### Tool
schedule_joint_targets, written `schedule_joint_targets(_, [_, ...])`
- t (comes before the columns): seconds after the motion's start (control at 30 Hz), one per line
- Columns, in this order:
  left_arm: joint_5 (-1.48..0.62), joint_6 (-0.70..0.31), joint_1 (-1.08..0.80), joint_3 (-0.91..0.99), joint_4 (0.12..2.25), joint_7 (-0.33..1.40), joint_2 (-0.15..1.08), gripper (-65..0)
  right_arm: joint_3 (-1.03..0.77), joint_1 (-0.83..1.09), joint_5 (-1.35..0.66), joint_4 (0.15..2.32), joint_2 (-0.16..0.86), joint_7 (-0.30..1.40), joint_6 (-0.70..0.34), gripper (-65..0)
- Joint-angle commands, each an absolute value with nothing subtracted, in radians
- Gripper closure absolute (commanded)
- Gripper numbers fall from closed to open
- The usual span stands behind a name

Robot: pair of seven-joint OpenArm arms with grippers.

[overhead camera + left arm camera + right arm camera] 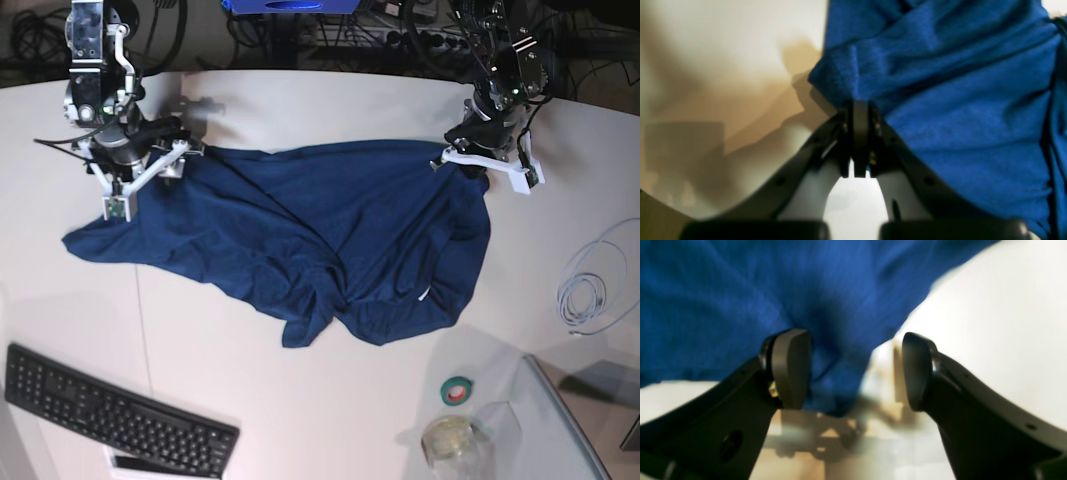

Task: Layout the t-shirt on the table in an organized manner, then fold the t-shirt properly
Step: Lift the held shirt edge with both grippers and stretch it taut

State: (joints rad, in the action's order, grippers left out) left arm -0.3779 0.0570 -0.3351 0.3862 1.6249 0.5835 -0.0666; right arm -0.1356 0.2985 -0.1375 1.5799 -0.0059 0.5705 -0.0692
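Keyboard [115, 415] up front, t-shirt [320, 240] crumpled mid worktop [300, 400]; left pincer [858, 110] pinched tight on a shirt edge, right pincer [853, 370] gaping wide, gripping nothing, so regrab the far corner and pull both sides apart evenly to flatten.

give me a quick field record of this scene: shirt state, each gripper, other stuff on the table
shirt: t-shirt spread but wrinkled on the table, lower edge bunched, not folded
left gripper: left gripper shut on a shirt edge
right gripper: right gripper open, fingers either side of a fabric fold, not clamped
other items: keyboard, tape roll, jar, coiled cable
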Motion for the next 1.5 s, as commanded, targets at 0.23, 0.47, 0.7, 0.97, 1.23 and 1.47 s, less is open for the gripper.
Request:
schedule_joint_targets(0.23, [-0.383,0.054,-0.34,0.387,1.649,0.565,-0.062,0.0,-0.176,0.237,-0.137,1.508,0.004,0.538,-0.071,-32.7])
schedule_joint_targets(0.47, [-0.389,0.054,-0.328,0.392,1.705,0.565,-0.018,0.0,-0.199,0.297,-0.137,1.667,0.004,0.539,-0.071,-0.3])
schedule_joint_targets(0.7, [-0.386,0.058,-0.225,0.394,1.888,0.677,0.01,0.0,-0.375,0.305,-0.214,1.975,0.005,0.762,-0.162,-0.2])
schedule_joint_targets(0.97, [-0.389,0.059,-0.128,0.394,1.933,0.762,0.008,0.0,-0.662,0.234,-0.386,1.997,0.008,1.05,-0.318,-0.2])
schedule_joint_targets(1.23, [-0.383,0.059,-0.116,0.389,1.916,0.765,0.008,0.0,-0.673,0.22,-0.375,1.963,0.059,1.058,-0.331,-0.5])
schedule_joint_targets(1.47, [-0.383,0.056,-0.232,0.38,1.756,0.757,0.008,0.0,-0.662,0.226,-0.394,1.643,-0.007,0.964,-0.453,-0.8])
